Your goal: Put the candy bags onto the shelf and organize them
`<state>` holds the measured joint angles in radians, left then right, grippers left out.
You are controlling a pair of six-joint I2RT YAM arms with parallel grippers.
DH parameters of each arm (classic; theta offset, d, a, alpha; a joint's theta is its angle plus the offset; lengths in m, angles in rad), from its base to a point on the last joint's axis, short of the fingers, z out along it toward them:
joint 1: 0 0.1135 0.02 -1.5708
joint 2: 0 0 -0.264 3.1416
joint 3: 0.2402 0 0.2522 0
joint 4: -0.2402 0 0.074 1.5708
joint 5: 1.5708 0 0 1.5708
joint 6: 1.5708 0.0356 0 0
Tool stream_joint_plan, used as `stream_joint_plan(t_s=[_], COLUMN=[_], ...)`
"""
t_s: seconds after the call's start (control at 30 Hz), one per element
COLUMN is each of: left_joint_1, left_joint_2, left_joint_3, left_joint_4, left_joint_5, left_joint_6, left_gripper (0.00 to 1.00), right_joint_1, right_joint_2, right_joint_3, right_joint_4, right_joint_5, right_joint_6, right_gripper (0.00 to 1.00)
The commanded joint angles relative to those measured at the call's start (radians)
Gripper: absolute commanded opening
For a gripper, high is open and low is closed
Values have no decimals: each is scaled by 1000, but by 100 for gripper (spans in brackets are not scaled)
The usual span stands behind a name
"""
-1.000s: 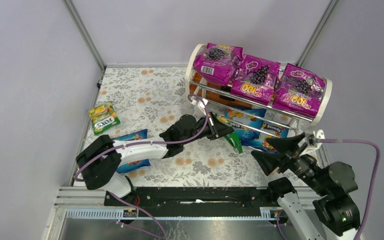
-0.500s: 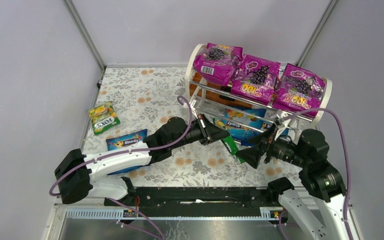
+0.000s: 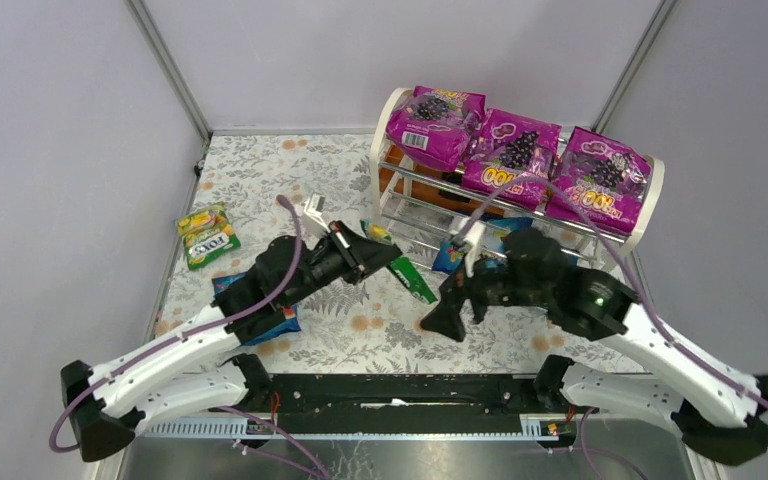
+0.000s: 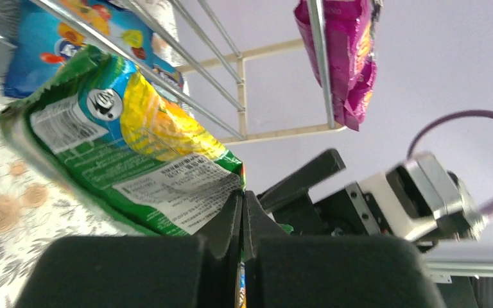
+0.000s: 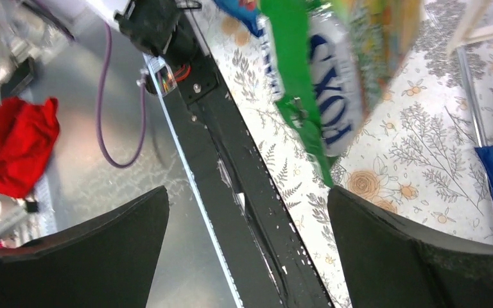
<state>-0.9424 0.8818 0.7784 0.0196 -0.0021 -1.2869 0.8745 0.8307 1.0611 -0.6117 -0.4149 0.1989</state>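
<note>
Three magenta bags [image 3: 516, 150] are laid atop the shelf [image 3: 379, 135]; one green bag [image 3: 412, 280] is gripped by left gripper [image 3: 380, 258]; right gripper [image 3: 450, 303] agape.

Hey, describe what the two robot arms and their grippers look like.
Both arms have white links with black joint housings: the left arm, the right arm. A purple cable runs along each. The left gripper and right gripper are black with wedge-shaped fingers. A small green light shows on the right arm.

magenta bags [image 3: 520, 150]: 3 | fox's bags [image 3: 207, 240]: 2+ | slendy bags [image 3: 280, 322]: 2+ | shelf [image 3: 380, 140]: 1
</note>
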Motion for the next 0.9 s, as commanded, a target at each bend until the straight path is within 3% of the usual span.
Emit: stream_joint_plan(t_s=[0.0, 0.13, 0.33, 0.47, 0.87], left_joint_1=[41, 75, 103, 119, 136], left_joint_2=[-74, -101, -113, -117, -94], left_joint_3=[21, 50, 69, 75, 93], left_joint_4=[-118, -179, -226, -242, -197], left_joint_5=[-30, -3, 41, 53, 122], left_joint_6=[4, 12, 9, 3, -5], left_gripper=[0, 0, 0, 0, 0], right_joint_1=[239, 365, 481, 523, 526], right_joint_2=[79, 184, 221, 226, 328], right_joint_3=[46, 90, 16, -51, -301], right_joint_4=[95, 131, 341, 492, 1060], right_joint_5=[402, 712, 970, 974, 1071], right_joint_6=[-35, -39, -153, -266, -476], right_gripper=[100, 100, 100, 100, 71])
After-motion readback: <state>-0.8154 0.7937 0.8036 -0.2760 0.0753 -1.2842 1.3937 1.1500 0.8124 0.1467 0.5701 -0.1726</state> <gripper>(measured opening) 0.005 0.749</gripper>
